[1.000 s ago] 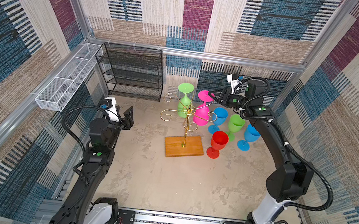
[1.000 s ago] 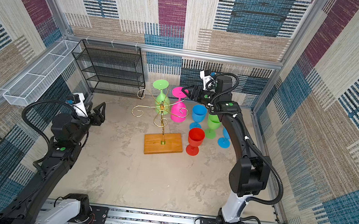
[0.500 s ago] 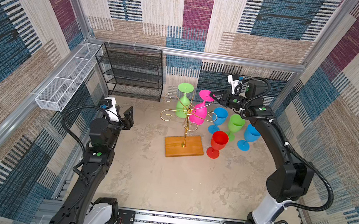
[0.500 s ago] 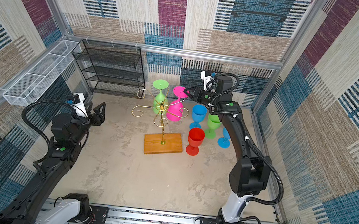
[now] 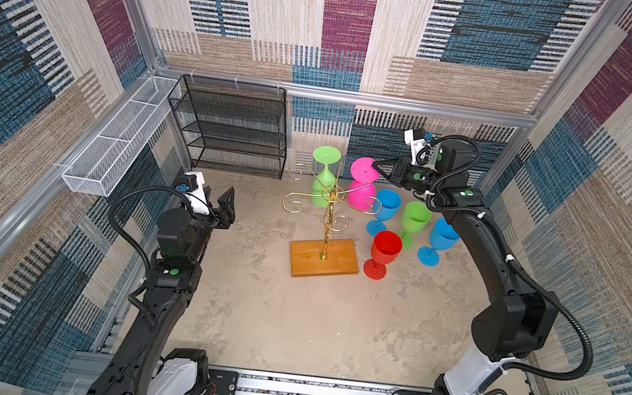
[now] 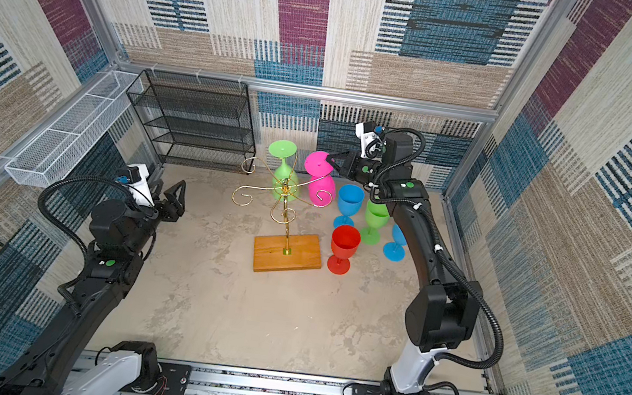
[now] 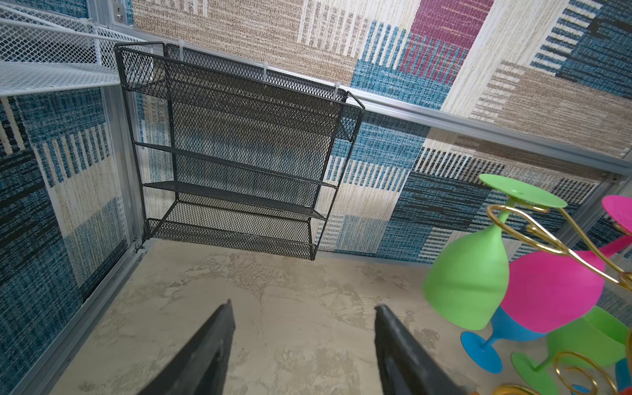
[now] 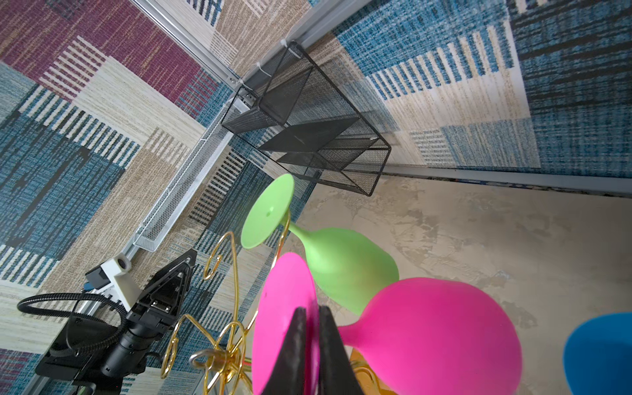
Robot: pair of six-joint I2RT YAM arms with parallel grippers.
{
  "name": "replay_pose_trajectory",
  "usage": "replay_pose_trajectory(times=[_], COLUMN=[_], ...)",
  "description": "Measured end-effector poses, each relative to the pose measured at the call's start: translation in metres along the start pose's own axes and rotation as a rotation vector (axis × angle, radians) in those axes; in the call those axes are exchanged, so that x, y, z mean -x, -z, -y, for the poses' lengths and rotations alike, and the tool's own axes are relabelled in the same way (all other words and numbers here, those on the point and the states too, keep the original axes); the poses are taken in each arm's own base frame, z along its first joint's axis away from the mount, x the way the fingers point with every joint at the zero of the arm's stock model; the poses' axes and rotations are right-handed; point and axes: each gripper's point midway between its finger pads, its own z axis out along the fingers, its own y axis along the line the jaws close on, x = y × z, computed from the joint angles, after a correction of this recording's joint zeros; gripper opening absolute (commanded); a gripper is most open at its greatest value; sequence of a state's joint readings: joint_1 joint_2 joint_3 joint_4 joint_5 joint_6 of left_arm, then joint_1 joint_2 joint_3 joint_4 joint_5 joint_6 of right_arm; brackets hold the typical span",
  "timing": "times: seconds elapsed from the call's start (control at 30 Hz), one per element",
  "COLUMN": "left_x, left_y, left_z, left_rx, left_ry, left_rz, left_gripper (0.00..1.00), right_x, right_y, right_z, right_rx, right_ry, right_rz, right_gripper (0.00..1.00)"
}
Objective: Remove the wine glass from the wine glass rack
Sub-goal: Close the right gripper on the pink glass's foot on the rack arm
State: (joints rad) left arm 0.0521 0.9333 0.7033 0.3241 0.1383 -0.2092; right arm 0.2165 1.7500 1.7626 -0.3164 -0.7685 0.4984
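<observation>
My right gripper [image 8: 312, 313] just pinched shut on the foot of the pink plastic wine glass [image 5: 360, 196] (two o'clock off the gold scroll-armed rack [image 5: 327, 229]); lifting comes next.

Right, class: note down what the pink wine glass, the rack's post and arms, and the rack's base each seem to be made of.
The pink wine glass looks like plastic, maybe silicone: opaque, matte, evenly coloured. The rack's post and arms look like thin metal wire with a shiny gold finish that glints. The rack's base looks like wood: orange-brown, faint grain, slight sheen.
</observation>
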Motion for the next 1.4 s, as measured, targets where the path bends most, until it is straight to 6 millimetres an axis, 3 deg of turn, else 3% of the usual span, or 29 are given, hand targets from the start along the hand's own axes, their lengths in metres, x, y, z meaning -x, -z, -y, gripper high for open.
replay_pose_trajectory(times=[0.33, 0.83, 1.1, 1.4], left_x=[0.0, 0.001, 0.001, 0.001], left_y=[0.0, 0.001, 0.001, 0.001], left_z=[0.0, 0.001, 0.001, 0.001], left_rx=[-0.001, -0.001, -0.001, -0.001], left_ry=[0.0, -0.001, -0.001, 0.0], left_rz=[0.001, 0.004, 0.005, 0.004], left_gripper=[0.67, 0.67, 0.67, 0.67], right_x=[-0.003, 0.005, 0.009, -0.002], right_y=[0.004, 0.015, 0.028, 0.03], right_z=[-0.008, -0.027, -0.026, -0.022], right_rx=[0.036, 0.136, 0.151, 0.166], right_ry=[-0.029, -0.096, -0.126, -0.167], right_rz=[0.004, 0.047, 0.08, 0.064], right_gripper=[0.0, 0.0, 0.0, 0.0])
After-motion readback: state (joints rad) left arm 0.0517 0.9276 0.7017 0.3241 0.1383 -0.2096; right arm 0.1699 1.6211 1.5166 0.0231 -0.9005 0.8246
